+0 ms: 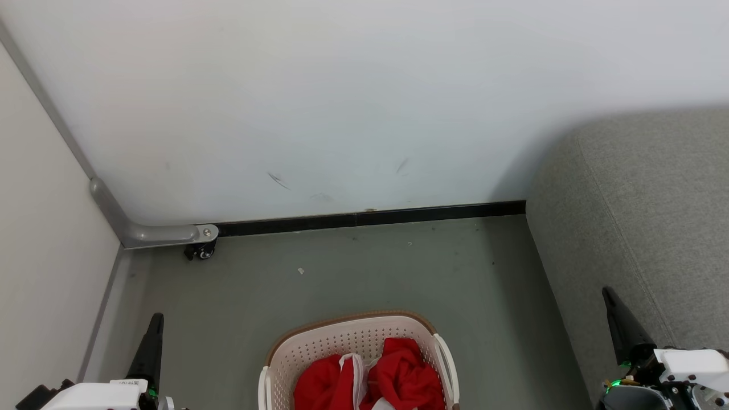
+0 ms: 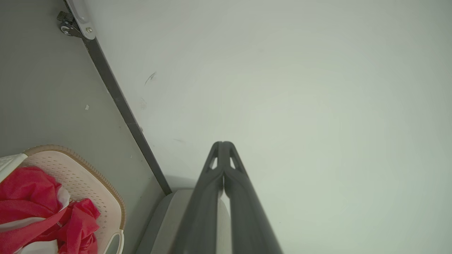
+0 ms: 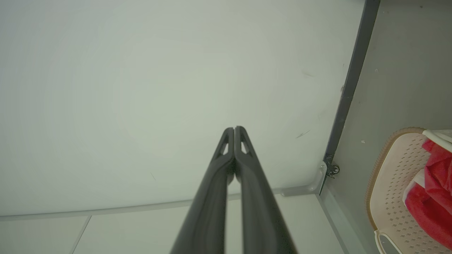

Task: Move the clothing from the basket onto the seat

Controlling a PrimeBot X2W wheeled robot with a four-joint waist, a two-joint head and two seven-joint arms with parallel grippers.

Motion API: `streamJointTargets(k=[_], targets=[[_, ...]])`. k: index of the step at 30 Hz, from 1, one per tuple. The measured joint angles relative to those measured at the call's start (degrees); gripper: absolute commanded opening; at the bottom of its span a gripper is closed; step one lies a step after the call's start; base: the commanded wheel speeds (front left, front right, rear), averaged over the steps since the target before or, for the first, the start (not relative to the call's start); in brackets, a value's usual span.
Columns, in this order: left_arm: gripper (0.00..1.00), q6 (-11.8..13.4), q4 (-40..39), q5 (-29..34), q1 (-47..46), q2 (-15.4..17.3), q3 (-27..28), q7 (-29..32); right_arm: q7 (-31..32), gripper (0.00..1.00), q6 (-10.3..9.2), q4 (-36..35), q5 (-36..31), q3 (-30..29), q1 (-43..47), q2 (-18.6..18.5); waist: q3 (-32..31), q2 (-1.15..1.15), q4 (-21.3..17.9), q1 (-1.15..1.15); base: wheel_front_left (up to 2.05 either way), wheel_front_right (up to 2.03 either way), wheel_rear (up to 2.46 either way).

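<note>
1. Clothing is lying bunched in basket on floor, both being cut off at the bottom.
2. Seat is sitting right, running off frame.
3. Left gripper and right gripper are hanging closed, gripping nothing.

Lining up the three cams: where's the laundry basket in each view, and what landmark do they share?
Head view: basket at bottom centre, cut by the lower edge, red clothing inside.
Left wrist view: basket in the lower left corner.
Right wrist view: basket at the right edge, lower half.
Shared landmark: the black caster at the end of the dark skirting.
</note>
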Motion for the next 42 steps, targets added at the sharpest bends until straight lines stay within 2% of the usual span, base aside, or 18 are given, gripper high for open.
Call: streamJointTargets(k=[36, 37, 39, 40, 41, 42], targets=[[0.00, 0.0, 0.0, 0.0, 0.0, 0.0, 0.0, 0.0, 0.3, 0.00, 0.00, 0.0, 0.0, -0.1, 0.0, 0.1, 0.0, 0.00, 0.0, 0.00, 0.00, 0.00, 0.00], [1.00, 0.0, 0.0, 0.0, 0.0, 0.0, 0.0, 0.0, 0.3, 1.00, 0.00, 0.0, 0.0, -0.1, 0.0, 0.1, 0.0, 0.00, 0.0, 0.00, 0.00, 0.00, 0.00], [1.00, 0.0, 0.5, 0.0, 0.3, -0.2, 0.0, 0.0, 0.3, 1.00, -0.01, 0.4, 0.0, 0.0, 0.4, 0.3, 0.0, 0.00, 0.0, 0.00, 0.00, 0.00, 0.00], [0.00, 0.0, 1.1, 0.0, 0.7, -0.5, -0.1, 0.0, 0.3, 0.00, -0.05, 1.0, 0.0, 0.1, 0.8, 0.6, 0.0, 0.00, 0.0, 0.00, 0.00, 0.00, 0.00], [1.00, 0.0, 1.7, 0.0, 1.3, -0.8, -0.2, 0.0, 0.3, 1.00, -0.05, 1.6, 0.0, 0.2, 1.5, 1.0, 0.0, 0.00, 0.0, 0.00, 0.00, 0.00, 0.00], [1.00, 0.0, 2.3, 0.0, 1.9, -1.2, -0.2, 0.0, 0.3, 1.00, -0.07, 2.3, 0.0, 0.3, 2.1, 1.3, 0.0, 0.00, 0.0, 0.00, 0.00, 0.00, 0.00]])
